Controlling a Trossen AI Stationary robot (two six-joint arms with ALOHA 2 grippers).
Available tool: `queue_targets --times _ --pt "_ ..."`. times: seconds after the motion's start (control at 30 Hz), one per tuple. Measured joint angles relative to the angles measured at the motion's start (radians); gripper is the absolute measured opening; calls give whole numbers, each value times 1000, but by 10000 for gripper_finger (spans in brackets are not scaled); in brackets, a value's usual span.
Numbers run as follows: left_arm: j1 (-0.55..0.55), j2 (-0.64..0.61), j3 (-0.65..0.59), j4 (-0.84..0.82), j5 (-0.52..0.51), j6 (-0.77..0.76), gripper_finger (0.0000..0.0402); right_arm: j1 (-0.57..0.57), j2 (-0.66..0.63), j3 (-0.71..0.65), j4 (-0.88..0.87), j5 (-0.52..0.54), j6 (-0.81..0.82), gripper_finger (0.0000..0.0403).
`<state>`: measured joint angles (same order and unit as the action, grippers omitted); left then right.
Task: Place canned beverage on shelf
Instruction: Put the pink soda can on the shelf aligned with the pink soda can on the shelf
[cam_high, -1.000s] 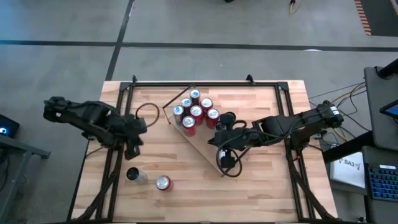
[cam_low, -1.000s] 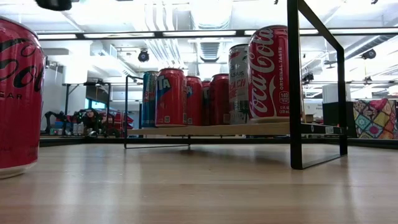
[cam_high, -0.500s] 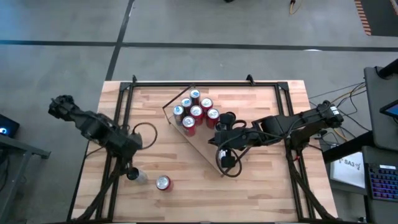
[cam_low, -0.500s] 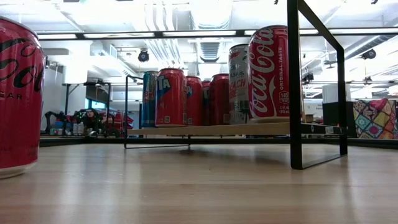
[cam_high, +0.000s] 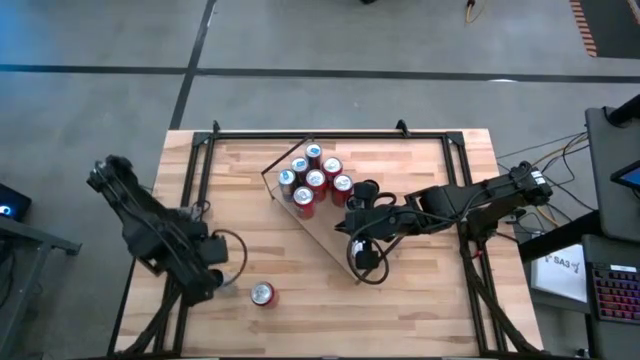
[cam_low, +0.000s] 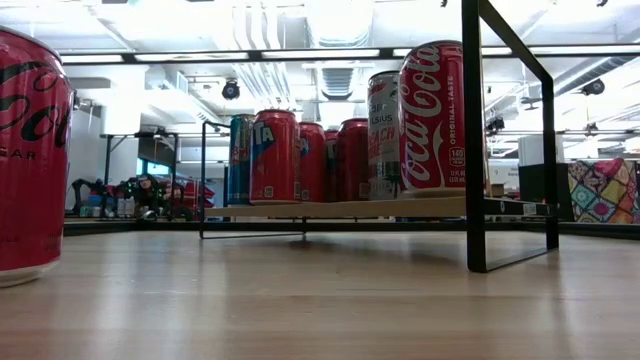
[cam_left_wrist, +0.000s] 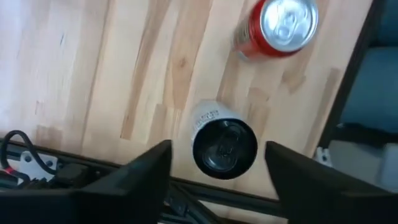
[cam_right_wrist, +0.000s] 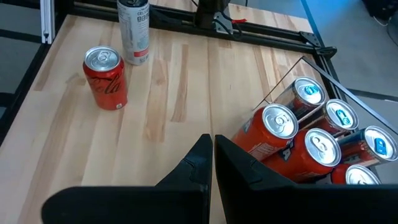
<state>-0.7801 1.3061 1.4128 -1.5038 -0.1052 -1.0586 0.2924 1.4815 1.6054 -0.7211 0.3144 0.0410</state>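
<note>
Cans: nine in total. Seven upright cans stand clustered on the flat rectangular light-wood shelf with thin dark rim (cam_high: 330, 235), toward its 11 o'clock end: four with red tops and three with blue tops in the high view. The shelf lies diagonally near the middle of the light plank tabletop with black frame (cam_high: 430, 300). Two more cans stand upright on the tabletop itself, toward 7 o'clock from the shelf and well apart from it: one red cola can with silver top (cam_high: 262, 293) and one slim white can with black top (cam_left_wrist: 222, 142). The red can stands near the white can, at its 3 o'clock side in the high view; the two do not touch.

Left gripper (cam_left_wrist: 217, 163): positioned directly above the slim white can, pointing down at it. The left fingers (cam_left_wrist: 140, 171) stand released, spread to either side of the can top, with visible clearance on both sides. They touch nothing and hold nothing.

Right gripper (cam_right_wrist: 212, 154): positioned over the shelf, at the 4 o'clock side of the can cluster. The right fingers (cam_right_wrist: 199, 163) are clenched together, pads meeting, with nothing between them. They are clear of the clustered cans.
</note>
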Motion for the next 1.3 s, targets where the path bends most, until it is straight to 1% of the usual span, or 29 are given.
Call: queue_targets --times 0.13,0.2,0.27,0.53,0.73,0.93,1.1,1.3 --pt "-34 64 0 -9 -17 1 299 0 0 0 0 0 1 9" --pt "-45 98 -1 -21 -18 1 317 0 0 0 0 -3 0 9" --pt "-54 129 -1 -35 -18 1 326 0 2 0 0 -4 0 9" --pt "-71 210 -1 -52 19 -29 330 0 8 -5 -8 -8 0 9" --pt "-87 226 -1 -47 18 -83 330 2 9 -5 -8 -8 0 9" --pt "-126 227 -1 -30 18 -135 330 5 9 -6 -8 -8 -7 9" --pt "-151 225 -1 -43 -15 -178 330 5 9 -11 -7 -8 -7 9" --pt "-153 225 -1 -42 -42 -183 330 5 9 -27 -7 -8 4 9"
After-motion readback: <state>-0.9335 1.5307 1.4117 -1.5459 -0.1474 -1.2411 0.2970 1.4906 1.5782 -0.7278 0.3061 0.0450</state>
